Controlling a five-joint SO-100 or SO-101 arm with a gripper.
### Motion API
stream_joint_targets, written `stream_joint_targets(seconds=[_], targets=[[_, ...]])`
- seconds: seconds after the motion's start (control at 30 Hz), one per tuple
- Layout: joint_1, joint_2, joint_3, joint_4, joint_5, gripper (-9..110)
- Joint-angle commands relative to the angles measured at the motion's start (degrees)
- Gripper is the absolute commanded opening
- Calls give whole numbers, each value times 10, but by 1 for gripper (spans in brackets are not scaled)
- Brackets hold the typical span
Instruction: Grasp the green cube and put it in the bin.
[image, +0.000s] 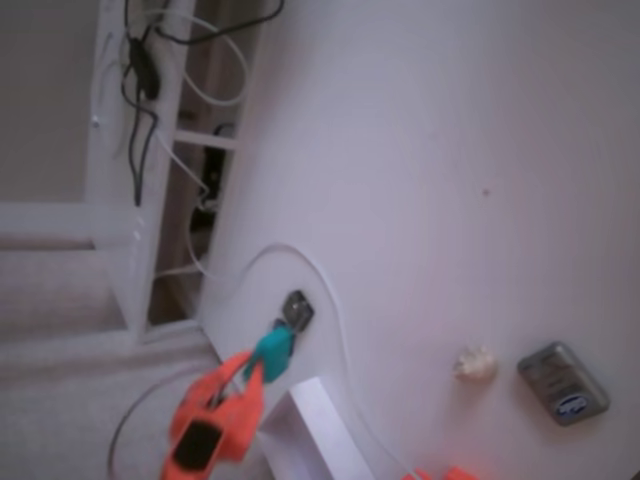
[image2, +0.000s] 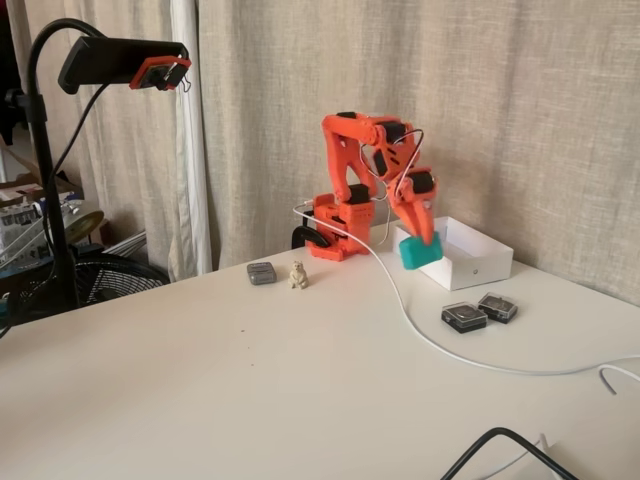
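The green cube (image2: 420, 252) (image: 270, 352) is a small teal block pinched between the orange fingers of my gripper (image2: 421, 243) (image: 266, 362), which is shut on it. The arm reaches down from its orange base (image2: 335, 235). The white bin (image2: 470, 262) (image: 312, 432) stands right beside the cube. In the fixed view that looks down, the cube sits just outside the bin's corner, not over its opening. How high the cube hangs above the table I cannot tell.
Two small dark grey pieces (image2: 463, 317) (image2: 497, 307) lie in front of the bin; one (image: 297, 310) shows beyond the cube. A grey device (image2: 261, 273) (image: 562, 382), a small beige figurine (image2: 298, 275) (image: 476, 363), a white cable (image2: 420, 330) and a camera stand (image2: 55, 200) are nearby.
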Motion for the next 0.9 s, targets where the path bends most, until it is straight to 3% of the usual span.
stream_joint_targets(seconds=[0.0,0.2,0.47,0.6,0.7,0.87], targets=[[-74,121,25,-23,-9,-8],[-207,287,130,-80,-149,-8],[-259,301,161,88,-301,-7],[-247,291,158,113,-328,4],[-240,292,158,120,-330,23],[-262,283,185,-12,-316,30]])
